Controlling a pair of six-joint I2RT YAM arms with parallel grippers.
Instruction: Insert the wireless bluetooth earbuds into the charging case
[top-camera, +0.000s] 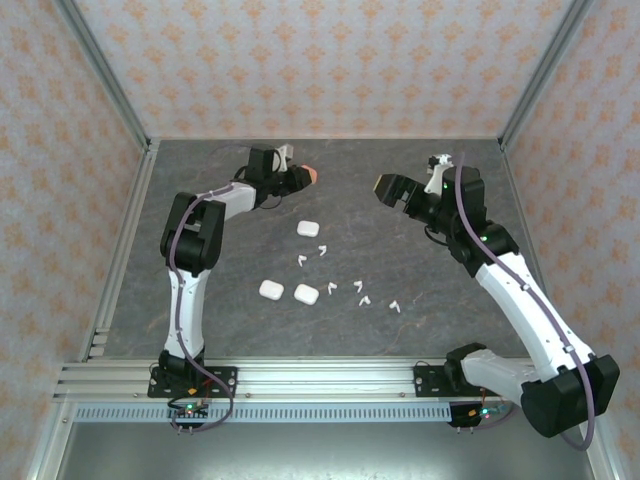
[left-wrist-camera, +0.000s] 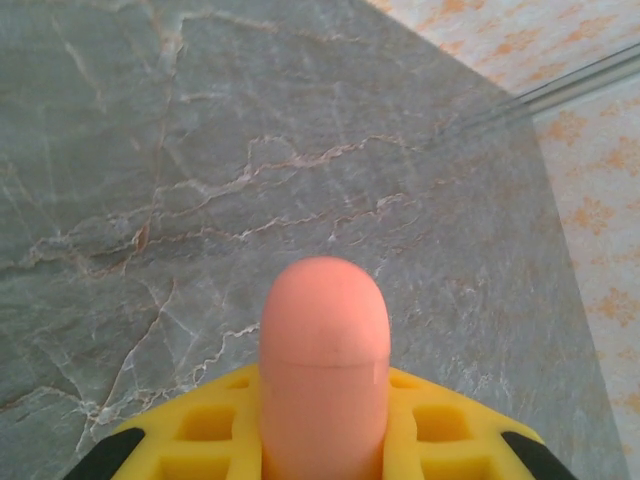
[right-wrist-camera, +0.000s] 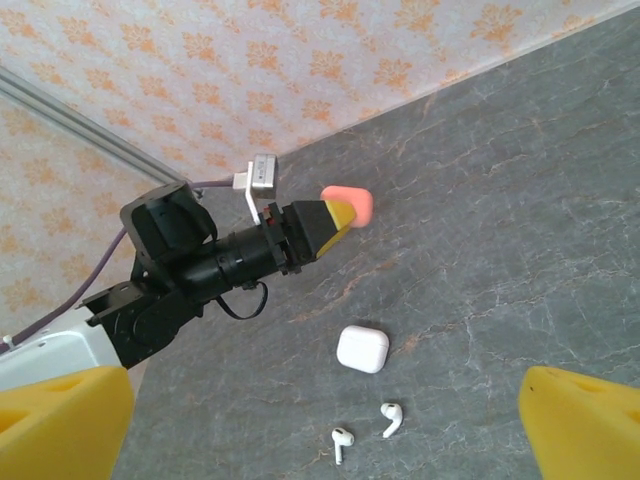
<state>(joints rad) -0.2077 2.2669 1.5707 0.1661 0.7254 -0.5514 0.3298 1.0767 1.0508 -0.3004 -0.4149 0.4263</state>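
In the top view, we see the left gripper clamped on a coral-pink case, which sticks out beyond its fingertips toward the right gripper. The right gripper faces it across a gap and carries nothing. Six white earbuds lie loose on the table, outside the cases and well back from both grippers toward the arm bases. One white case sits between the left gripper and the earbuds. Two other white cases lie side by side further back.

In the left wrist view, we look along the left gripper. Its yellow fingers press against both sides of the coral-pink case. The case stands out ahead of them, rounded end forward, with a fine seam across it. Marbled grey table stretches ahead, and the patterned wall is off to the right.

In the right wrist view, the right gripper is spread wide, its two yellow fingers at opposite lower corners with nothing between them. Ahead of it we see the left gripper gripping the coral-pink case. Nearer, the white case lies closed on the table. Two white earbuds lie just in front of the open fingers, close together but apart from the case.
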